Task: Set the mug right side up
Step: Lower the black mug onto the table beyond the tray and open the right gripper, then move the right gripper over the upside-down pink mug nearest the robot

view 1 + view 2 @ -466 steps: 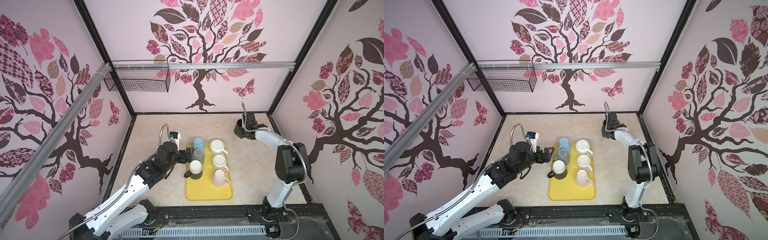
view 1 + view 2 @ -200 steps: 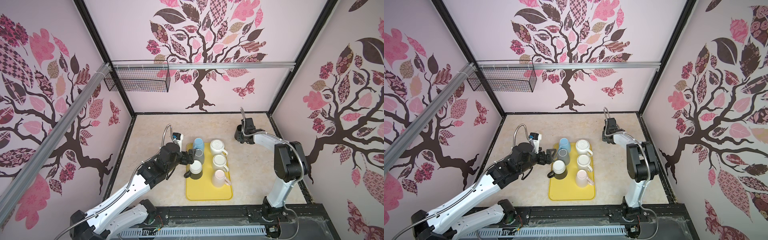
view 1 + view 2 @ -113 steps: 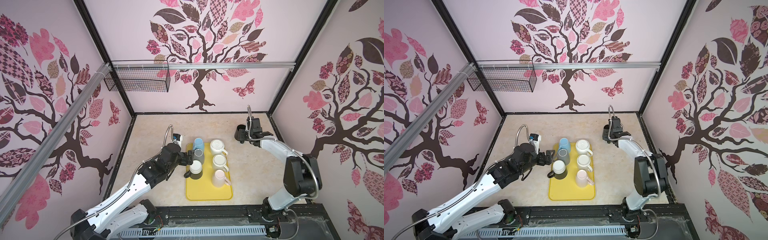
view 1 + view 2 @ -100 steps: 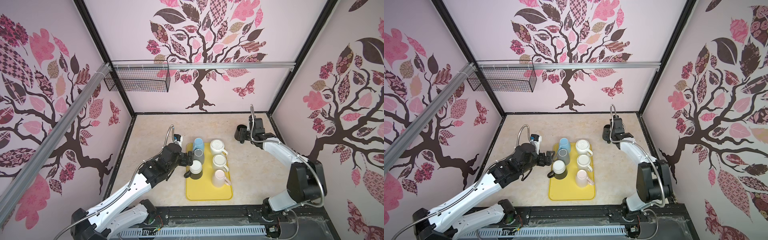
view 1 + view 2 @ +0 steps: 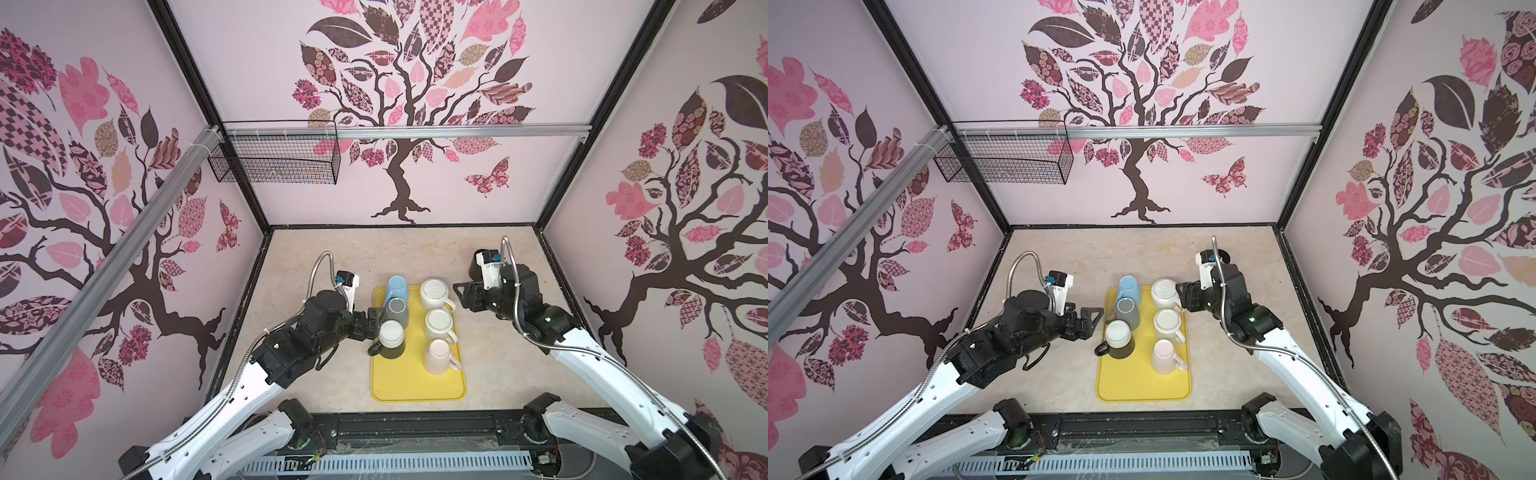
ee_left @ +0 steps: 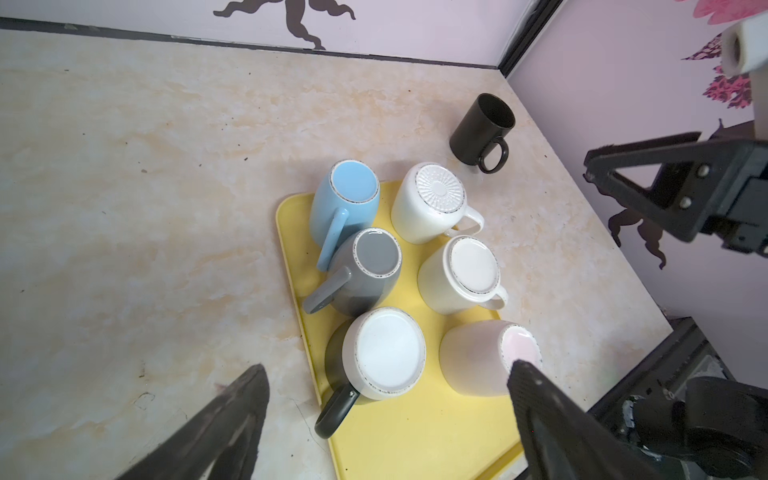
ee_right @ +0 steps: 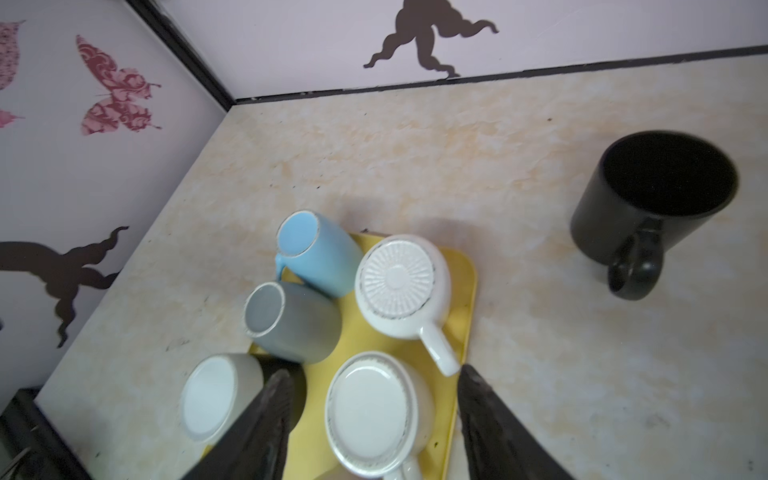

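On the table (image 7: 415, 166), right end effector (image 7: 372, 372) has left black mug (image 7: 602, 224).

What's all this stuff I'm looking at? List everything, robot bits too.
tray: 1, yellow, middle of table
blue mug: 1, light blue, upside down, tray back left
grey mug: 1, grey, upside down, tray left middle
dark mug: 1, dark, white base, upside down, tray left front
ribbed mug: 1, white, upside down, tray back right
cream mug: 1, cream, upside down, tray right middle
pink mug: 1, pale pink, upside down, tray right front
black mug: 1, black, upright on table, back right
wire basket: 1, black, on back wall rail
table: 1, beige, under everything
left gripper: 1, black, open, empty, left of tray
right gripper: 1, black, open, empty, right of tray
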Available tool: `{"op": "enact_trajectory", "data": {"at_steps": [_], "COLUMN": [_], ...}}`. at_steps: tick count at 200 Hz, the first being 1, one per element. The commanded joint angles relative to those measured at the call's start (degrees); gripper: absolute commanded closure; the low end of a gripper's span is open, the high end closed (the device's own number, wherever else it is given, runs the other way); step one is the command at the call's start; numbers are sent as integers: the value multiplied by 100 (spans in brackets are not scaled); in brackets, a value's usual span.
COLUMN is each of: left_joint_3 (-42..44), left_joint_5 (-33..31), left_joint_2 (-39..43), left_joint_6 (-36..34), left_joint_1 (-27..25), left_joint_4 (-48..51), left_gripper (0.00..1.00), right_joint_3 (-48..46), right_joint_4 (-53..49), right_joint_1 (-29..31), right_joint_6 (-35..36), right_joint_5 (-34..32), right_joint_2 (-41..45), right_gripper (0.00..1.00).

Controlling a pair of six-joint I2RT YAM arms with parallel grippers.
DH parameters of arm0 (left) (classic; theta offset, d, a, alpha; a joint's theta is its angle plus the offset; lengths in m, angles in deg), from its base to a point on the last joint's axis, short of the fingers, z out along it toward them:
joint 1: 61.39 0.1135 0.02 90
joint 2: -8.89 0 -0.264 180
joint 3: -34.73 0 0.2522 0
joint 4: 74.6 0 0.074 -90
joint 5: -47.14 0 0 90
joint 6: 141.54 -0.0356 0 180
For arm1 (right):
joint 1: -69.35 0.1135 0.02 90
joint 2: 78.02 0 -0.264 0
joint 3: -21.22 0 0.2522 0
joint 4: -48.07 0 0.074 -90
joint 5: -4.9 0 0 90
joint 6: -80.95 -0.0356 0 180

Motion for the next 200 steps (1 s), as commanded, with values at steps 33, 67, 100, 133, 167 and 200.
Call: {"op": "enact_trajectory", "data": {"at_steps": [33,67,100,133,167,200], "left_joint_3": [518,656,774,808,944,1082], "left_joint_5": [544,702,913,1049,1031,1018], "left_joint_2": [335,195,78,86,96,129], "left_joint_6": [196,228,257,269,320,367], "left_joint_1": [-14,-13,-13,-4,-8,-8], "left_joint_4": [-375,-668,-905,-992,-1109,-1197], "left_gripper": [8,11,12,13,12,12], "right_joint_3": [208,369,506,770,140,-365], "right_joint_4": [-1423,-2137,-2341,-2542,-1735,-1170], "right_joint_1": [101,124,135,188,349,356], "right_joint_6": [122,323,361,767,1800,2801], "right_joint_5": [436,75,589,541,-466,-1110], "right_joint_2": [945,961,728,491,870,1182], "right_gripper": [31,38,42,43,39,24]}}
